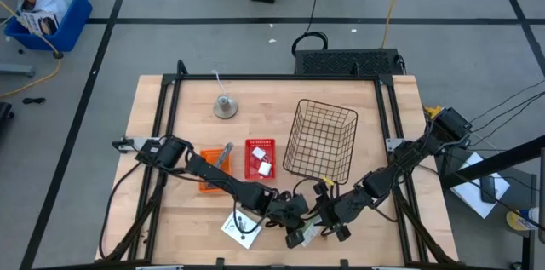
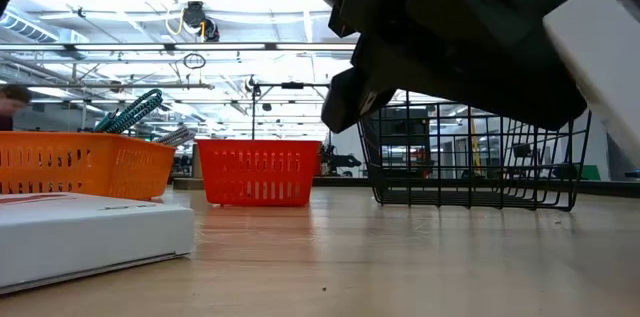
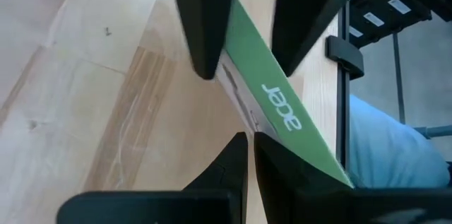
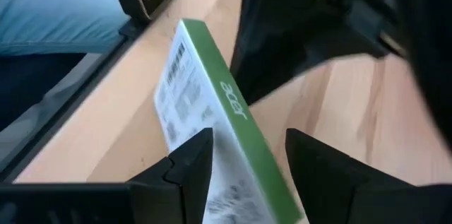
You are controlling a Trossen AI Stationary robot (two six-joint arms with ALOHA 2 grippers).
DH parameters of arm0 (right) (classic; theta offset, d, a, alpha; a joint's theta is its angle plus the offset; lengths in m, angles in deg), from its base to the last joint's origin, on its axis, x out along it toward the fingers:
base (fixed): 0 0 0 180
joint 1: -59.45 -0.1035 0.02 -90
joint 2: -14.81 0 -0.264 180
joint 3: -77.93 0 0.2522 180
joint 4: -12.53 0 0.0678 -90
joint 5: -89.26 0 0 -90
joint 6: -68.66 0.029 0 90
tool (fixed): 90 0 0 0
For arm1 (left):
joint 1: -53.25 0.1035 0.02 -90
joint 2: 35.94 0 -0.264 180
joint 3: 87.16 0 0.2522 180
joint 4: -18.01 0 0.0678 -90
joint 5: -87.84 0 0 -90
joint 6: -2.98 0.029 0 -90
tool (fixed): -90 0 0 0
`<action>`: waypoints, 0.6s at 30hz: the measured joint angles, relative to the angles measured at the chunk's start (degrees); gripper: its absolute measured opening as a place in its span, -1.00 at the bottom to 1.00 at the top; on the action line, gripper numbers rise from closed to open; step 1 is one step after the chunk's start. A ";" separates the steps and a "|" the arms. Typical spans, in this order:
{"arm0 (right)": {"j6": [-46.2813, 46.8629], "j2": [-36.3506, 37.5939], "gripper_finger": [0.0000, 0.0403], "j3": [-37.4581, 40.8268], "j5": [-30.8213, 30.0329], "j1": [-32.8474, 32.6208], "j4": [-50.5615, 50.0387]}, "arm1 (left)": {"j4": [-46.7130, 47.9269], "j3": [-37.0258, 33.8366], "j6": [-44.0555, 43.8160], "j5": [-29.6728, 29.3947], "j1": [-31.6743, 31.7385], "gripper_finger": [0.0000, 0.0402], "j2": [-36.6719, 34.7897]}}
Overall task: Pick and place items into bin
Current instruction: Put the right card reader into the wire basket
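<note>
My right gripper (image 4: 244, 146) is part open around a flat white box with a green side marked "acer" (image 4: 205, 90), near the table's front edge (image 1: 305, 236). My left gripper (image 3: 248, 143) is shut, and its tips point at the same box (image 3: 275, 90) from the other side. A second white box (image 1: 241, 226) lies flat on the table to the left. An orange bin (image 1: 213, 168) holds slim tools, one of them teal-handled (image 2: 130, 112). A red bin (image 1: 261, 157) holds small white items. My right gripper straddles the box across its thin width, one finger (image 4: 191, 160) at the labelled white face (image 4: 176, 104) and the other at the opposite face, with the green side showing between them. The box is tilted, and its upper part (image 2: 600, 37) stands above the table. My left gripper's shut tips (image 3: 244, 146) stand at the box's white edge (image 3: 236, 90); I cannot tell whether they touch it.
A black wire basket (image 1: 322, 140) stands behind the grippers, right of the red bin. A round grey bell (image 1: 225, 106) sits toward the table's far edge. A person's blue-clad leg (image 3: 381, 153) shows beyond the table's front frame.
</note>
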 joint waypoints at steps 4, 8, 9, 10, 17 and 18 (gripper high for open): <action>0.68 0.00 -0.15 0.00 2.50 0.02 0.19 | -0.83 0.00 0.00 0.01 -0.02 -0.85 0.00; 1.70 0.00 -0.15 0.00 2.85 0.00 -0.07 | -1.31 0.00 0.00 0.01 -0.02 -0.85 0.00; 1.72 0.00 -0.15 0.00 2.83 0.00 0.03 | -1.42 0.00 0.00 -0.04 -0.02 -0.85 0.02; 1.88 0.00 -0.15 0.00 2.85 -0.03 0.07 | -1.52 0.00 0.05 -0.19 -0.02 -0.85 0.02; 3.39 0.00 -0.15 0.00 2.85 -0.44 0.23 | -2.04 0.00 0.05 -0.55 -0.02 -0.85 0.02; 3.45 0.00 -0.15 0.00 2.85 -0.66 0.53 | -2.33 0.00 0.04 -0.55 -0.02 -0.85 0.02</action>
